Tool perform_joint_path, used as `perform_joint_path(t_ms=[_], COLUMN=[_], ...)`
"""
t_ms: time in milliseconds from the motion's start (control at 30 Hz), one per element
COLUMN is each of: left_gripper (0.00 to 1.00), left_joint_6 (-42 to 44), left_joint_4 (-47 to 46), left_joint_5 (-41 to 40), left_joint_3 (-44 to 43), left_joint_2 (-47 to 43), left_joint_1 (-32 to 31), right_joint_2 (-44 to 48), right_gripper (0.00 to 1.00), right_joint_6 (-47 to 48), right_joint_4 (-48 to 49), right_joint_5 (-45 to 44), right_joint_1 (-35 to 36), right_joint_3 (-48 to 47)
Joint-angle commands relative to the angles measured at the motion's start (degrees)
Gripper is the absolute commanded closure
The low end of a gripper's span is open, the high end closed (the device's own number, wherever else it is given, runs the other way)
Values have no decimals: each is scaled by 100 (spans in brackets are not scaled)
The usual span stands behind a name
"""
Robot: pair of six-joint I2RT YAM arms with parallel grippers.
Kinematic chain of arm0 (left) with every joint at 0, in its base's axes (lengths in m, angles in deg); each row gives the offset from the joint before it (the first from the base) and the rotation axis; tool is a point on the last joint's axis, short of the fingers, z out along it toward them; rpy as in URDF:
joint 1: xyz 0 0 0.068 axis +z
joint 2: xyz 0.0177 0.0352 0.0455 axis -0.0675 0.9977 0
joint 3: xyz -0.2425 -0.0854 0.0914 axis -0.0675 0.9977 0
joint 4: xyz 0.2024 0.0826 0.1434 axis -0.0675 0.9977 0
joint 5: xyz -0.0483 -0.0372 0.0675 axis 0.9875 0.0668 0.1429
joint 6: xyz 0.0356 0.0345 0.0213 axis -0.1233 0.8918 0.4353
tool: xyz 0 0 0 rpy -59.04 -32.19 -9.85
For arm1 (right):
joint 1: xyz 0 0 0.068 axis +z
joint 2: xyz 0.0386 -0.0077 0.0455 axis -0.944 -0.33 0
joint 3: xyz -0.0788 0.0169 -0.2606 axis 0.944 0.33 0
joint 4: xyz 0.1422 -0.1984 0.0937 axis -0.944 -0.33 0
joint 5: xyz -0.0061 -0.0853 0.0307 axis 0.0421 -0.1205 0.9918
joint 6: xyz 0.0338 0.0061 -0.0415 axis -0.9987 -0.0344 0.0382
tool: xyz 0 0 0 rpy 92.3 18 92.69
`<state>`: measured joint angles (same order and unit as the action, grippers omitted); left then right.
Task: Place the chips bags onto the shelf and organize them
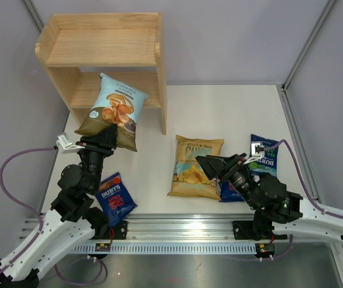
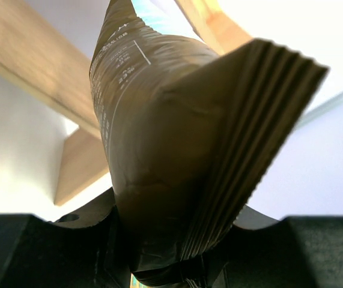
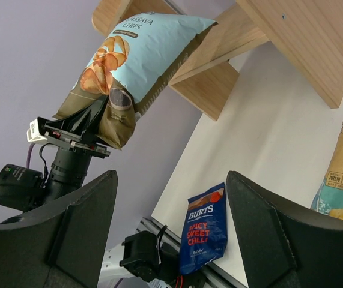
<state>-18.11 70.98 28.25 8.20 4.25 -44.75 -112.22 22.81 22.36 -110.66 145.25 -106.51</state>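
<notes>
- Cassava chips bag (image 1: 114, 111) is up off the table (image 1: 153, 180), its top leaning into the lower tier of the shelf (image 1: 99, 48).
- Left gripper (image 1: 108, 139) pinches its brown bottom end (creased pretty hard).
- Right gripper (image 1: 210, 163) is spread wide and empty, over the yellow bag (image 1: 196, 167).
- Burts bag (image 1: 116, 198) lies flat by the left arm.

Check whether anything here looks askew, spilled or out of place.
Nothing is spilled or torn. The Cassava Chips bag leans tilted at the lower tier of the shelf, pinched at its bottom edge by the left gripper. The red-lettered Burts bag lies askew at the near edge of the table.
</notes>
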Motion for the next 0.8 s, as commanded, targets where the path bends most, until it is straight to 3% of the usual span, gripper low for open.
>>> perform_joint_path(t_ms=[0, 233, 433, 600, 767], left_gripper=[83, 87, 88, 87, 88], left_joint_6=[-237, -827, -994, -1117, -1240], left_joint_4=[-701, -1087, -1858, -2449, -3231], left_joint_5=[58, 1525, 2282, 2432, 3073], left_joint_3=[-390, -513, -557, -416, -504], left_joint_2=[178, 968, 1690, 2419, 3271], left_joint_1=[405, 2046, 3058, 3508, 3982], right_joint_2=[121, 261, 165, -37, -160], right_gripper=[19, 19, 19, 16, 16], right_joint_6=[-45, -2, -80, -107, -124], right_joint_4=[-56, -197, -180, -215, -206], right_joint_5=[-226, -191, -103, -6, -23], right_joint_1=[27, 19, 19, 27, 27], right_joint_3=[21, -32, -23, -102, -120])
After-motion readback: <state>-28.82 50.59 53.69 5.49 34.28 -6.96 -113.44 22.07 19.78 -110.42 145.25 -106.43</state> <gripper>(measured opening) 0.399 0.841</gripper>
